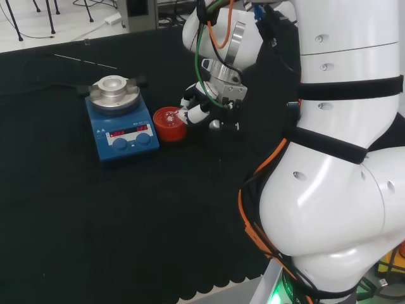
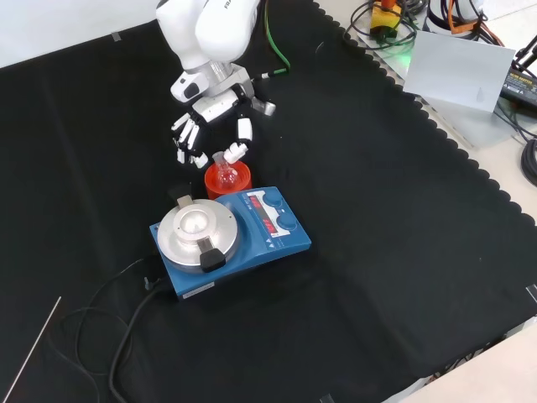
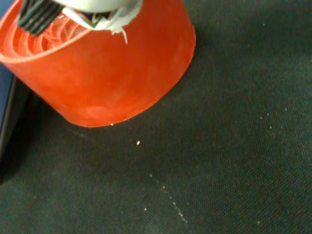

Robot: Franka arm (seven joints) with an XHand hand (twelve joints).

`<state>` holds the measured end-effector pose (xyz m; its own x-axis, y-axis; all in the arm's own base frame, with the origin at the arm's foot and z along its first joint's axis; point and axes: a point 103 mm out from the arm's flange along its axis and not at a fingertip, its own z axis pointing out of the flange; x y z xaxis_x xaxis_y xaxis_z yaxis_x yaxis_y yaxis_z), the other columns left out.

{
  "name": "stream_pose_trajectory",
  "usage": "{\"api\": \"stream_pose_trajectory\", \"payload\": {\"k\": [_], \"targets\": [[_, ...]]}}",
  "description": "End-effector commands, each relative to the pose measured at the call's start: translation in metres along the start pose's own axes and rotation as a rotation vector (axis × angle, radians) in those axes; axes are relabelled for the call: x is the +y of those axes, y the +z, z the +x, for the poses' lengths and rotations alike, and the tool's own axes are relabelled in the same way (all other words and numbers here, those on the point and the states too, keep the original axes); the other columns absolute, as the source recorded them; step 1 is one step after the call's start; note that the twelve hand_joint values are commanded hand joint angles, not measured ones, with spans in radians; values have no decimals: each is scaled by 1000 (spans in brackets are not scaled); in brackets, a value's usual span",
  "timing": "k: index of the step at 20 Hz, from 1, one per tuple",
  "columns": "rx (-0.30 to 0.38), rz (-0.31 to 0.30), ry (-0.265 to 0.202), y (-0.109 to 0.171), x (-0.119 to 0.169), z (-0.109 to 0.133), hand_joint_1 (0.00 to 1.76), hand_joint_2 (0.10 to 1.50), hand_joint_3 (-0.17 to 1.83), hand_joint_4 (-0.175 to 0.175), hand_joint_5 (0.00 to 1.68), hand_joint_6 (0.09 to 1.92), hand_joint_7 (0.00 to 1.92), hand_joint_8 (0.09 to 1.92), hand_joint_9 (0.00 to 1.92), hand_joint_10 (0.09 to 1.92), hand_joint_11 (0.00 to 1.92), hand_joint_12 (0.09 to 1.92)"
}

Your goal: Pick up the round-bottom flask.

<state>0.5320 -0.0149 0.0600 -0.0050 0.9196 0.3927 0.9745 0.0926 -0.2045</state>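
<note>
Flask (image 2: 224,174), clear glass and hard to trace, sits in red ribbed stand (image 2: 227,181) beside blue hotplate (image 2: 252,231). Hand (image 2: 211,126) above, fingers relaxed, one fingertip (image 2: 237,150) at the neck; contact unclear.

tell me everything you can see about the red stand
The red stand is a short, round ring of matte red material, rubber or plastic by its look, with smooth outer walls and concentric ribs inside its top. It sits upright on the black cloth, beside the blue stirrer plate. A clear round-bottom flask sits in it, and the hand reaches at the flask from above.
</note>
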Motion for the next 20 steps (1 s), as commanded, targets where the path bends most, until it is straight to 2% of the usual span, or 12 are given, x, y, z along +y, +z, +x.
{"api": "stream_pose_trajectory", "payload": {"k": [1,4,6,8,10,14,20], "targets": [[0,-4,3,-1,-1,-6,1011,561,813,3,729,903,357,594,514,584,68,1364],[1,-17,1,-1,-2,-6,1012,567,812,5,840,916,365,597,523,588,74,1363],[6,-27,-5,-3,-2,-5,1049,690,677,116,1008,939,380,603,534,591,89,1363],[9,-40,-11,-4,-2,-2,1070,723,643,161,1088,931,399,599,549,585,109,1354],[14,-54,-20,-6,-3,2,1082,695,700,173,1120,940,418,589,567,573,128,1348],[25,-65,-40,-13,-3,10,1097,617,843,175,1150,976,456,577,605,554,158,1342],[23,-67,-68,-26,-5,24,1104,586,898,175,1162,988,473,571,622,546,172,1340]]}}
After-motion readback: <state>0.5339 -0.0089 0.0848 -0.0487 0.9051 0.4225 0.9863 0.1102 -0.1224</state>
